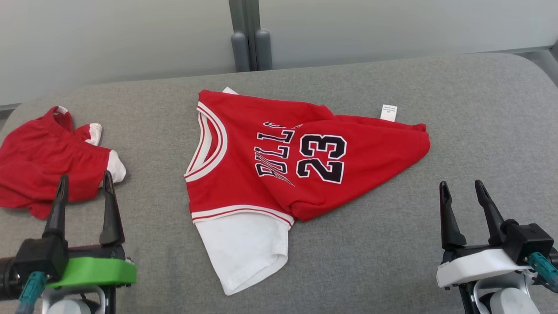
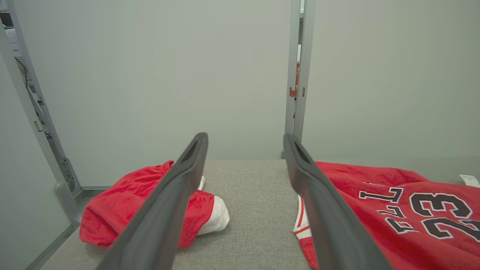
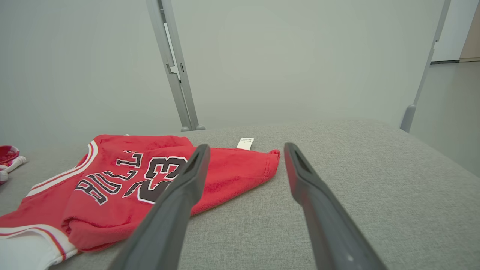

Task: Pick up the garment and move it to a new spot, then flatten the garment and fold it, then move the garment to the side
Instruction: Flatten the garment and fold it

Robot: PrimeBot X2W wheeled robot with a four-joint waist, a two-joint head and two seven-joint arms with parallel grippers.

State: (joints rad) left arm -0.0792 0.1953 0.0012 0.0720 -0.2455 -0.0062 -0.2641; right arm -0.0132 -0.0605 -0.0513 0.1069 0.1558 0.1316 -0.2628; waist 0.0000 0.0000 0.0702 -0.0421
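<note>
Jersey point(image 1: 305, 152) is seen at the middle of the grey pad point(image 1: 392, 253), laid sideways. Its collar is turned toward nine o'clock, its hem toward three, and a white sleeve point(image 1: 244, 253) is spread toward six. A small tag point(image 1: 388, 112) is stuck out from the far edge at about one o'clock. The cloth is not flat: the near side is rolled under along the five o'clock edge and the number is creased. Flattening is therefore judged not yet done, and no fold is made.

Shorts point(image 1: 48, 165) of the same red are bunched at nine o'clock, well apart from the jersey, probably parked there to free the working space.

The left gripper point(image 1: 86, 175) is held at seven o'clock, its jaws spread wide with nothing between them. Its tips are seen over the near edge of the shorts in the head view, though whether cloth is touched cannot be told. In the left wrist view the gap between its fingers point(image 2: 176, 198) is aimed at bare pad between shorts and jersey.

The right gripper point(image 1: 461, 182) is held at five o'clock, likewise wide and empty, well apart from the hem. Both are set low at the near edge, so the jersey is unobstructed for the head camera. One claw is placed on each side, as a two-handed lift or spread would require.
</note>
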